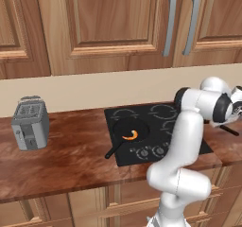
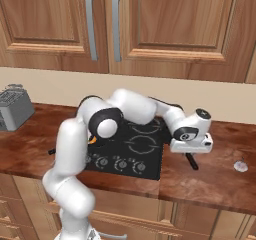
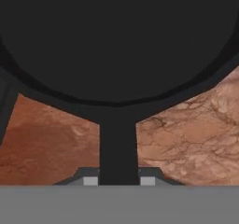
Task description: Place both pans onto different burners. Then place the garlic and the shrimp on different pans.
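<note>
Gripper [image 3: 119, 181] clamped on long thin straight handle of second matte black frying pan [image 3: 116, 41], fingers either side of handle; pan bowl at 12 o'clock in hand view, above reddish-brown marbled counter [image 3: 186, 134]. First round black frying pan [image 1: 130, 130] sits on front-left burner of flat black glass cooktop [image 1: 156, 115], handle toward 7 o'clock. Inside it: tiny curled orange shrimp [image 1: 131, 135]. Small pale garlic [image 2: 241, 166] lies on counter, at cooktop's 3 o'clock. Grey metal toaster [image 1: 30, 123] at 9 o'clock.
</note>
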Tool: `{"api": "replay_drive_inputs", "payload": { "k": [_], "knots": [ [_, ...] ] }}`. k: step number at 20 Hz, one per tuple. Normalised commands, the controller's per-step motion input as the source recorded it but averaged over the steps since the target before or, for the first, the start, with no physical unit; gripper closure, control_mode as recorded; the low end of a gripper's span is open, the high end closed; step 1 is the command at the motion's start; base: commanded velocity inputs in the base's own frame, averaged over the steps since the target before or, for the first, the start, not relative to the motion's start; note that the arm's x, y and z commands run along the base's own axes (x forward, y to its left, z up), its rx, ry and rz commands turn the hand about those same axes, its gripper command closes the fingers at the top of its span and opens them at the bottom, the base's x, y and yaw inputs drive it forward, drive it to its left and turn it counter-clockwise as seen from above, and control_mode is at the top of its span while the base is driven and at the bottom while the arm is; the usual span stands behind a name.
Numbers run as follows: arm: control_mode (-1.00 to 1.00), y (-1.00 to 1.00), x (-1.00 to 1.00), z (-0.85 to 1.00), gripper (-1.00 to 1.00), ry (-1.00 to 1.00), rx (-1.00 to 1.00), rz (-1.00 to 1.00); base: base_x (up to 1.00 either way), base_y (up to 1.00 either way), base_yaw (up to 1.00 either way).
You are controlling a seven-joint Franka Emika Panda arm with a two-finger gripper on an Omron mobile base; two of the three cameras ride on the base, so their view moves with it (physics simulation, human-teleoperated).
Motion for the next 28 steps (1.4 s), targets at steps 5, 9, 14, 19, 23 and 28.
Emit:
{"api": "replay_drive_inputs", "payload": {
  "k": [5,9,14,19,23,28],
  "knots": [
    [-1.0,0.67,-0.54,0.0,1.0,-0.03,-0.15,0.1,0.0,0.0,0.0],
    [-1.0,0.65,-0.4,0.0,1.0,-0.01,-0.14,0.11,0.0,0.0,0.0],
    [-1.0,0.5,-0.19,0.0,1.0,0.0,-0.12,0.13,0.0,0.0,0.0],
    [-1.0,0.26,-0.01,0.0,1.0,0.0,-0.06,0.12,0.0,0.0,0.0],
    [-1.0,0.08,0.07,0.0,1.0,0.0,-0.02,0.08,0.0,0.0,0.0],
    [-1.0,0.01,0.25,0.0,1.0,0.0,-0.01,0.06,0.0,0.0,0.0]
  ]
}}
